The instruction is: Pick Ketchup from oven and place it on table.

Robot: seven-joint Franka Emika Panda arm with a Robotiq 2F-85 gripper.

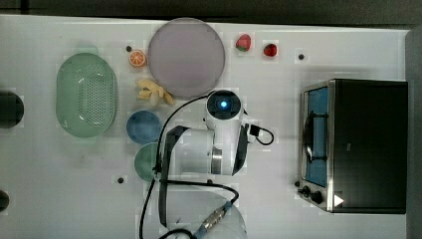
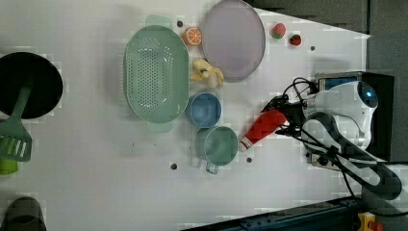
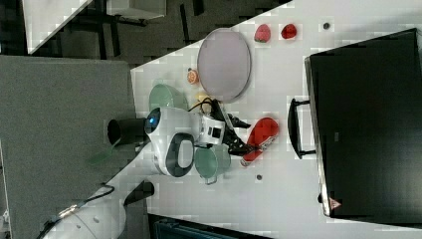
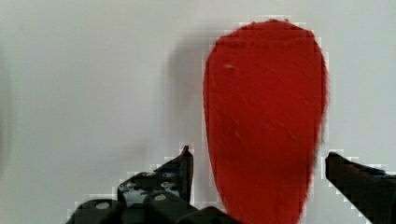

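Ketchup (image 2: 263, 126) lies on its side on the table (image 2: 96, 183), white cap toward the green cup (image 2: 217, 145), well clear of the oven (image 1: 366, 144). We judge it already set down, since the gripper (image 4: 258, 163) stands spread, one finger (image 4: 184, 170) off each flank of the bottle with bare table showing between. Bottle is smooth red plastic, tapering. Oven is boxy, black, door shut, handle out.

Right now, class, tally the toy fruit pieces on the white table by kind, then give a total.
Strawberries: 2
Orange slice: 1
Yellow banana-like bunch: 1
Total: 4
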